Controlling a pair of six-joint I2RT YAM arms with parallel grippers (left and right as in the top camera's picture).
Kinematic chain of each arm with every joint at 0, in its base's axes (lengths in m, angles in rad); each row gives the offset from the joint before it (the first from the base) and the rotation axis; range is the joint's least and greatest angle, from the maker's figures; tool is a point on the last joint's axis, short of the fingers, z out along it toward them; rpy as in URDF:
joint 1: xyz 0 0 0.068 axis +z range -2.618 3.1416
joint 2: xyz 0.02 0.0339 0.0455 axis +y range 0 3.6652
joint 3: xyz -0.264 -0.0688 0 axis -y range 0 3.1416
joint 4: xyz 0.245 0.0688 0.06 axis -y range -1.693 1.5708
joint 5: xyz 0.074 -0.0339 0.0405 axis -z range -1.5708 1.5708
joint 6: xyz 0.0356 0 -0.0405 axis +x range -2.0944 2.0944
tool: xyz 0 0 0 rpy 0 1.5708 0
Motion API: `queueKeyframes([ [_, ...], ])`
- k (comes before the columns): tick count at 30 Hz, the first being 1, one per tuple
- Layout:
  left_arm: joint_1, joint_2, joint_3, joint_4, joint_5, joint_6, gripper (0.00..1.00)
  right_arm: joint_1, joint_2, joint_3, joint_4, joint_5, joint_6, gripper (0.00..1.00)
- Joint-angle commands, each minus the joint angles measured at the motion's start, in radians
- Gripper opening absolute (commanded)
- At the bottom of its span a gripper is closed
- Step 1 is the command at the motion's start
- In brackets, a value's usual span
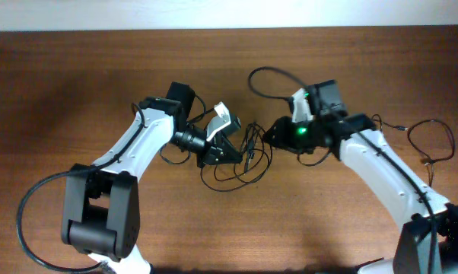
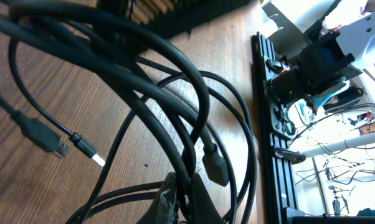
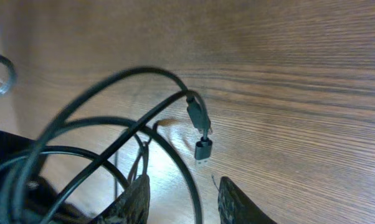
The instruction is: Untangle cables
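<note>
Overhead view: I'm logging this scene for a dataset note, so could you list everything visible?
cables: several, black, tangled in the middle
loose cable: one, black, looped at far right
table: one, brown wood, under everything
left arm: one, white and black, reaching in from lower left
right arm: one, white and black, reaching in from lower right
left tool: one, black, at the tangle's left side
right tool: one, black, at the tangle's right side

Black cables (image 2: 150, 112) with silvery plug tips (image 2: 98, 160) on a brown wood-grain table (image 1: 77, 76)
</note>
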Motion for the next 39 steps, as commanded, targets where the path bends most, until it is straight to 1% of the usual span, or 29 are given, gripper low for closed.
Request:
queueKeyframes([
  [1,0.002,-0.033,-0.006,0.0,0.032,0.027,0.0,0.076,0.039,0.0,0.012,0.238,0.002,0.34],
  [3,0.003,-0.033,-0.006,0.0,0.028,0.027,0.0,0.095,0.065,-0.001,0.012,0.358,0.002,0.23],
  [4,0.005,-0.033,-0.006,0.0,0.029,0.027,0.0,0.095,0.077,-0.001,0.01,0.383,0.005,0.2],
  [6,0.012,-0.033,-0.006,0.001,0.029,0.027,0.0,0.091,0.097,-0.001,0.01,0.427,0.005,0.08],
  [7,0.023,-0.033,-0.006,0.003,0.029,0.026,0.0,0.087,0.1,-0.001,0.005,0.472,0.005,0.04],
  [9,0.067,-0.033,-0.006,0.013,0.029,-0.022,0.0,0.06,0.1,-0.001,-0.017,0.537,0.006,0.04],
  [12,0.184,-0.033,-0.008,0.054,0.052,-0.153,0.0,0.003,0.1,-0.001,-0.084,0.539,0.006,0.04],
  [14,0.261,-0.032,-0.024,0.06,0.105,-0.158,0.0,-0.019,0.1,-0.004,-0.123,0.538,0.006,0.04],
  [15,0.296,-0.032,-0.034,0.085,0.121,-0.181,0.0,-0.025,0.1,-0.008,-0.14,0.538,0.007,0.04],
  [16,0.332,-0.032,-0.039,0.138,0.119,-0.266,0.0,-0.025,0.1,-0.014,-0.148,0.537,0.015,0.04],
  [17,0.367,-0.032,-0.039,0.206,0.119,-0.383,0.0,-0.025,0.101,-0.018,-0.156,0.529,0.04,0.04],
  [18,0.403,-0.032,-0.039,0.283,0.106,-0.518,0.0,-0.024,0.102,-0.021,-0.164,0.524,0.071,0.04],
  [19,0.436,-0.032,-0.039,0.353,0.046,-0.674,0.0,-0.024,0.102,-0.023,-0.166,0.509,0.094,0.04],
  [21,0.469,-0.032,-0.039,0.376,-0.094,-0.817,0.0,-0.024,0.102,-0.023,-0.166,0.467,0.095,0.04],
  [23,0.485,-0.031,-0.047,0.376,-0.169,-0.898,0.0,-0.024,0.105,-0.023,-0.164,0.443,0.104,0.04],
  [25,0.485,-0.031,-0.059,0.381,-0.278,-0.995,0.0,-0.024,0.113,-0.023,-0.163,0.439,0.149,0.04],
  [26,0.483,-0.031,-0.064,0.395,-0.289,-1.016,0.0,-0.024,0.117,-0.023,-0.164,0.432,0.162,0.04],
  [30,0.457,-0.031,-0.07,0.419,-0.29,-1.019,0.0,-0.024,0.138,-0.024,-0.166,0.413,0.161,0.04],
  [31,0.449,-0.031,-0.07,0.424,-0.29,-1.019,0.0,-0.024,0.14,-0.024,-0.144,0.417,0.161,0.05],
  [32,0.436,-0.031,-0.07,0.425,-0.29,-1.019,0.01,-0.024,0.14,-0.024,-0.109,0.412,0.162,0.09],
  [33,0.407,-0.031,-0.07,0.429,-0.291,-1.018,0.07,-0.024,0.14,-0.024,-0.073,0.378,0.162,0.12],
  [34,0.386,-0.031,-0.07,0.441,-0.297,-1.018,0.13,-0.024,0.14,-0.024,-0.035,0.321,0.162,0.12],
  [37,0.333,-0.031,-0.07,0.463,-0.375,-1.02,0.19,-0.013,0.14,-0.024,-0.006,0.293,0.162,0.12],
  [39,0.304,-0.031,-0.07,0.484,-0.384,-1.027,0.36,0.01,0.141,-0.024,-0.008,0.292,0.162,0.14],
])
